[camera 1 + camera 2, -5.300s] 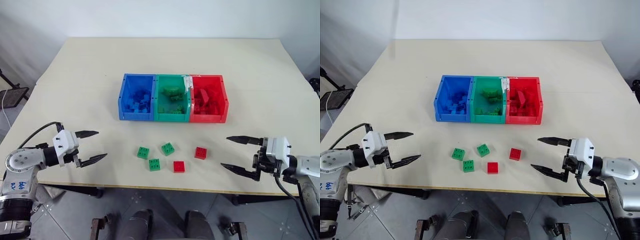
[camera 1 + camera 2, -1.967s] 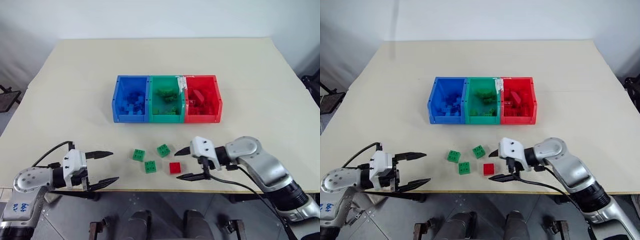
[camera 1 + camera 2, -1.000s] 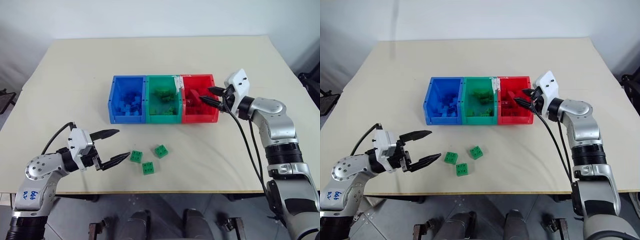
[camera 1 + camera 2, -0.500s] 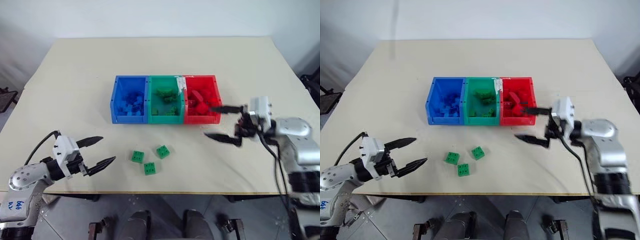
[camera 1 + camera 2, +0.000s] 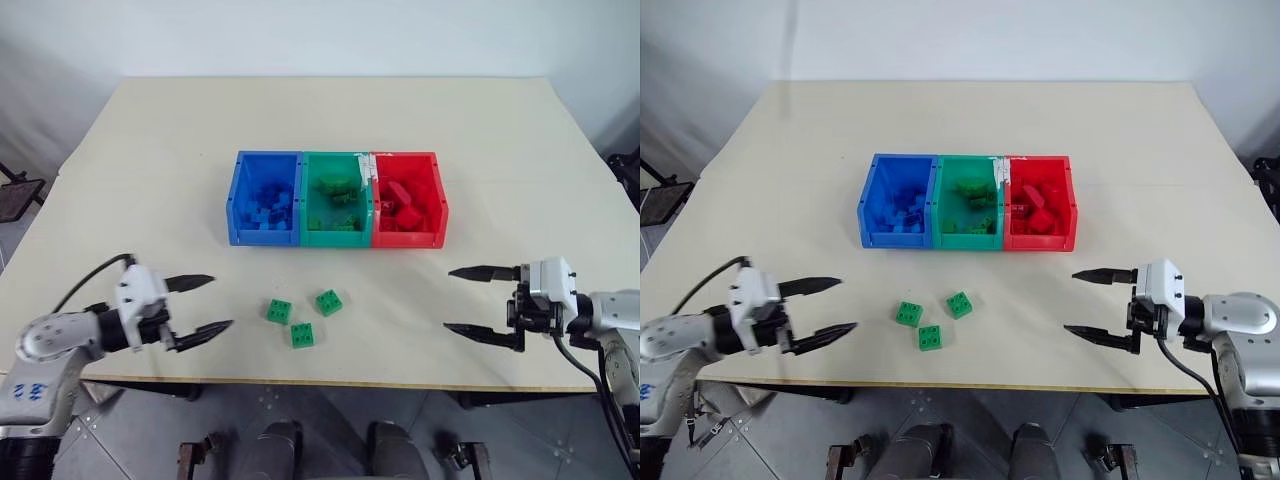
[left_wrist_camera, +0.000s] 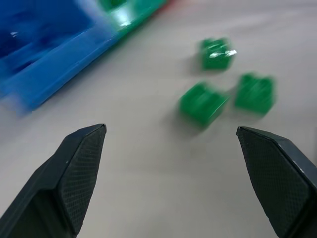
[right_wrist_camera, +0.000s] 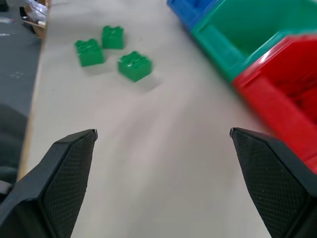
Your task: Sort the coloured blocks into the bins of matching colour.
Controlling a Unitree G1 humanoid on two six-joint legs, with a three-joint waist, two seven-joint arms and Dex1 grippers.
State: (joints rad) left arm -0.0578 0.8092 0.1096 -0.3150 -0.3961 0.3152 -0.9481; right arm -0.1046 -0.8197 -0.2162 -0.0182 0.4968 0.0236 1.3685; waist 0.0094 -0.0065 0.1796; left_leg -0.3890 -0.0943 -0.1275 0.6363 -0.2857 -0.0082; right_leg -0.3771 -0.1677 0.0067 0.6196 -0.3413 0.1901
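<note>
Three green blocks lie near the table's front edge: one (image 5: 279,311) on the left, one (image 5: 328,302) on the right, one (image 5: 302,335) nearest the edge. Behind them stand the joined bins, blue (image 5: 265,196), green (image 5: 337,197) and red (image 5: 408,198), each holding blocks of its own colour. My left gripper (image 5: 200,304) hangs open to the left of the green blocks, with nothing between its fingers. My right gripper (image 5: 472,301) is open and empty at the front right, well apart from the blocks and in front of the red bin. The left wrist view shows the three green blocks (image 6: 203,102) ahead.
The beige table (image 5: 150,160) spreads wide behind and beside the bins. Its front edge runs just under both grippers. A dark object (image 5: 20,195) stands off the table at the far left.
My right gripper has drawn back from the red bin to the table's front right and stands open. The left gripper has shifted a little. The two red blocks seen on the table earlier are gone from it.
</note>
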